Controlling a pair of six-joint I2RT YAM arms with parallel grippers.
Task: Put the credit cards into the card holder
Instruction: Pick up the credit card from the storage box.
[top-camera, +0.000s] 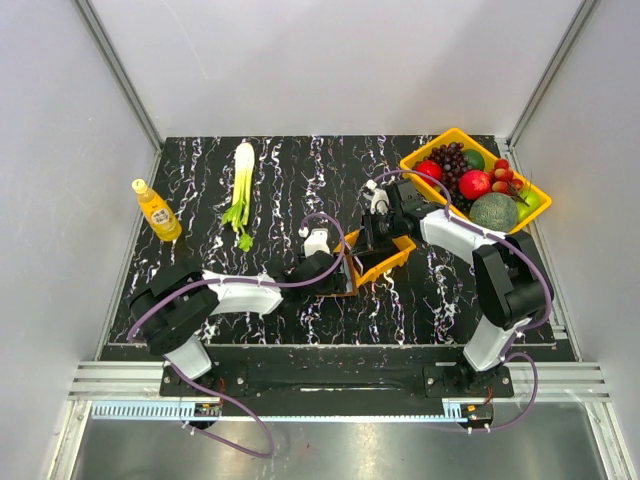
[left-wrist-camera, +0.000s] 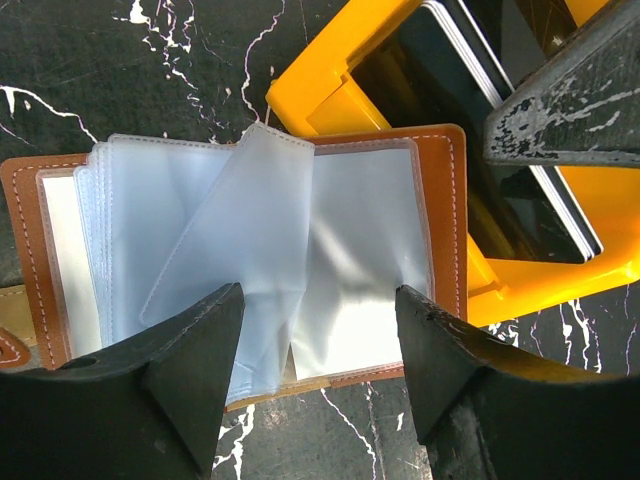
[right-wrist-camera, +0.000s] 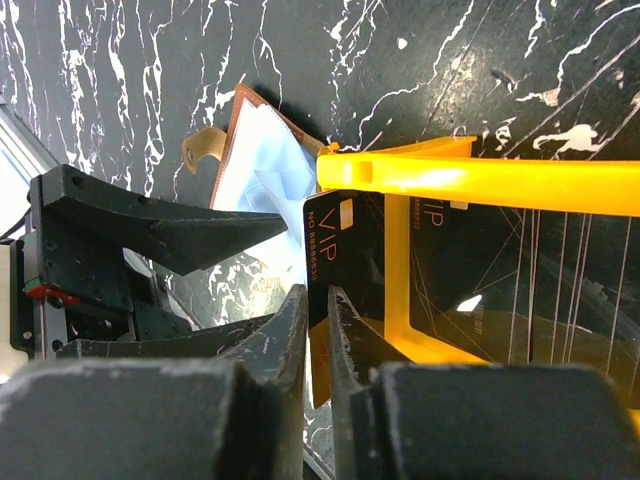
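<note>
Right tool (right-wrist-camera: 318, 300) pinches a dark credit card (right-wrist-camera: 345, 245) standing in the orange bin (right-wrist-camera: 480, 185) (no card looks sleeved yet); left tool (left-wrist-camera: 318, 295), spread, straddles the open card holder (left-wrist-camera: 445, 220) on the worktop (left-wrist-camera: 150, 60).

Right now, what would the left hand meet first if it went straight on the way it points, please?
Probably the clear sleeves of the open card holder, lying directly ahead between the fingers of the left hand; depth is hard to judge.
</note>
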